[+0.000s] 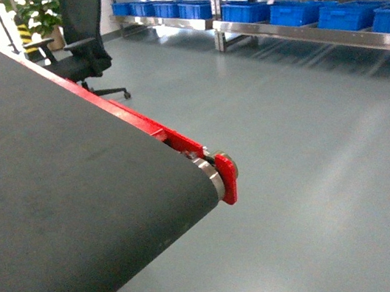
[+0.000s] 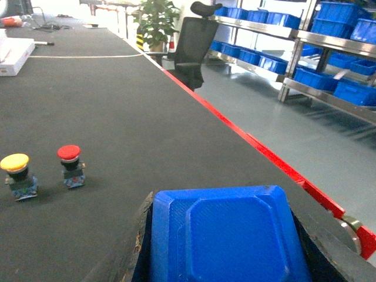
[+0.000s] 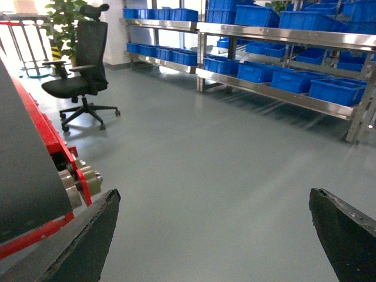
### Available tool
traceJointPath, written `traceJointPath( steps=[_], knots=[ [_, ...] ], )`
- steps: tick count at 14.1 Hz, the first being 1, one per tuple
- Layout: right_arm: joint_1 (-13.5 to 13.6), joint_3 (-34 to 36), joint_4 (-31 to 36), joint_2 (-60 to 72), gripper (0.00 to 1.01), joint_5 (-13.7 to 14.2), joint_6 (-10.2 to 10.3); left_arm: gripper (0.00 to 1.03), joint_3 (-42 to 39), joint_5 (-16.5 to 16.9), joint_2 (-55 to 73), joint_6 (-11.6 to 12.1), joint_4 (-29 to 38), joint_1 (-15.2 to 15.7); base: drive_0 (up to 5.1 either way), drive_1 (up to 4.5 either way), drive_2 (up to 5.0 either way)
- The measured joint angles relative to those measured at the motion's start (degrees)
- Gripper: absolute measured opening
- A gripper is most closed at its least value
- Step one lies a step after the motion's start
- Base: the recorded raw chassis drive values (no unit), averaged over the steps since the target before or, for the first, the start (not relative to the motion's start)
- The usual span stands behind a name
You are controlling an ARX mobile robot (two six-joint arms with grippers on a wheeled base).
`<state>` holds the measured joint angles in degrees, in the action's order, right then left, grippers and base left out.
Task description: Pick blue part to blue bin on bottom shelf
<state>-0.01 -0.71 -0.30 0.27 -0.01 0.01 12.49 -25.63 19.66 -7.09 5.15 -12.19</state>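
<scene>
Blue part (image 2: pixel 226 235) sits at the near edge of the left wrist view, filling the frame bottom. It is wedged between the two dark fingers (image 2: pixel 140 235) of the left gripper (image 2: pixel 232 258), so that gripper is clamped on it. Its top face shows a raised, chamfered panel. The underside is out of frame, so I can't tell whether it touches the belt (image 2: pixel 147 117).

On the belt, left of the part and farther out: yellow button (image 2: pixel 17 175) and red button (image 2: pixel 70 165), upright, side by side, not touching. They are well apart from the part. White box (image 2: pixel 14 56) is at the far left. The red rail (image 2: pixel 258 147) runs along the belt's right edge.

Right gripper (image 3: pixel 214 235): fingers (image 3: pixel 88 247) wide apart at the two bottom corners of its view, nothing between them. It hangs over the grey floor (image 3: pixel 205 158), just right of the belt's end roller (image 3: pixel 82 176).

Neither gripper shows in the head view, only the belt end, the roller (image 1: pixel 214 173) and floor.

Bottom shelf (image 3: pixel 276 94) is at the far right across the floor, steel rail, with a row of blue bins (image 3: pixel 291 79) on it. More bins sit on the level above. Black chair (image 3: pixel 79 70) stands far left on the floor, near the belt, with a plant (image 2: pixel 155 20) behind it.
</scene>
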Motion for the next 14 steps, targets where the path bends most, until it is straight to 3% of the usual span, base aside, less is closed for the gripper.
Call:
traceJointPath(
  steps=[14],
  knots=[
    [0.0, 0.0, 0.0, 0.0, 0.98, 0.0, 0.0, 0.44, 0.0, 0.0, 0.0, 0.0, 0.0, 0.0, -1.6, -1.57, -1.6]
  ],
)
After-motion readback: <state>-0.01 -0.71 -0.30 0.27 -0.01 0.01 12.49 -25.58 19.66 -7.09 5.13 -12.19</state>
